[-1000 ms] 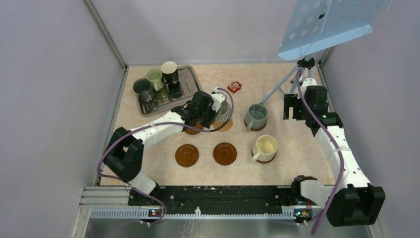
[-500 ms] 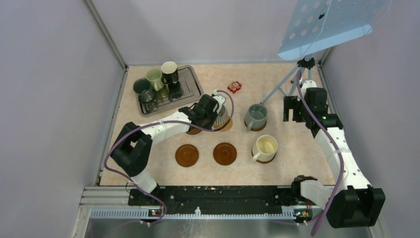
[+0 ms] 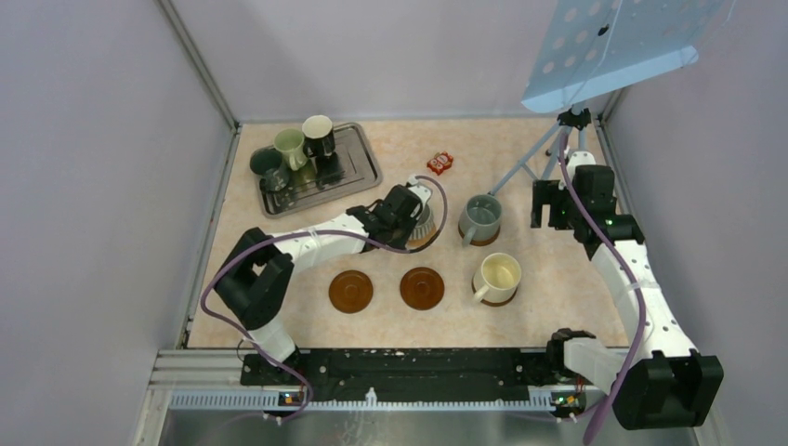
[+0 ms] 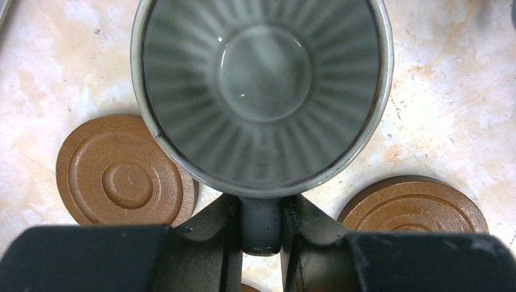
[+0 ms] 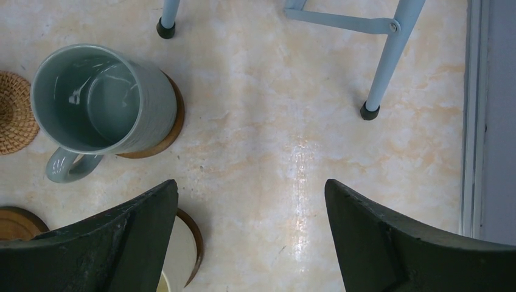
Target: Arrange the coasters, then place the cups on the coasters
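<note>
Ribbed grey mug (image 4: 261, 91) is pinched by its handle in the left gripper (image 4: 260, 234), upright, over the tan woven coaster (image 5: 13, 112) mid-table; can't tell if it's touching down. Three dark coasters (image 4: 125, 173) lie bare to the left and in front of it. Right gripper (image 5: 249, 237) gapes wide, holding nothing, beside the grey-blue mug (image 5: 103, 97), which sits on a brown disc (image 5: 172, 131)
</note>
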{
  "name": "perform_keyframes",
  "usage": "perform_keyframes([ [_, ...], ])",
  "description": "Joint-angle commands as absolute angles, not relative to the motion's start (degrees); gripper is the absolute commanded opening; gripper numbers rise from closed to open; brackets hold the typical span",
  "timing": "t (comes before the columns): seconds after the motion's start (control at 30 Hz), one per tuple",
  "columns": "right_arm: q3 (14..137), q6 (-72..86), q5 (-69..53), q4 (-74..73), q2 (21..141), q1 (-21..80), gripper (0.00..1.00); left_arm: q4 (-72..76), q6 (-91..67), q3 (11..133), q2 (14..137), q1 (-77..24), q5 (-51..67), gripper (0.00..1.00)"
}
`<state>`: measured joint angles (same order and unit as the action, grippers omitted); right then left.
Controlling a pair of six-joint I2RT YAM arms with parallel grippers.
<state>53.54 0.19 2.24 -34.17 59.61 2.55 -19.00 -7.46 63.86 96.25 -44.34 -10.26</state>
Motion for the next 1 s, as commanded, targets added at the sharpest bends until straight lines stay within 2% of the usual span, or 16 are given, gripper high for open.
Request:
perform_keyframes([
  [0.0,53.4,1.43,1.75,-33.42,58.15,2.11,0.89,-14.04,-8.05,67.23,96.88,-45.33,-12.08,0.0],
  [0.77,52.73,1.7,1.65,-34.03,58.01,2.14,0.89,-15.31,-9.92,69.67,101.45,-46.25,-12.6,0.0],
  [0.97,52.45,1.57,1.9,-34.23,57.86,2.12,0.89,-16.53,-10.99,70.51,102.23,-46.36,-12.42,0.08],
])
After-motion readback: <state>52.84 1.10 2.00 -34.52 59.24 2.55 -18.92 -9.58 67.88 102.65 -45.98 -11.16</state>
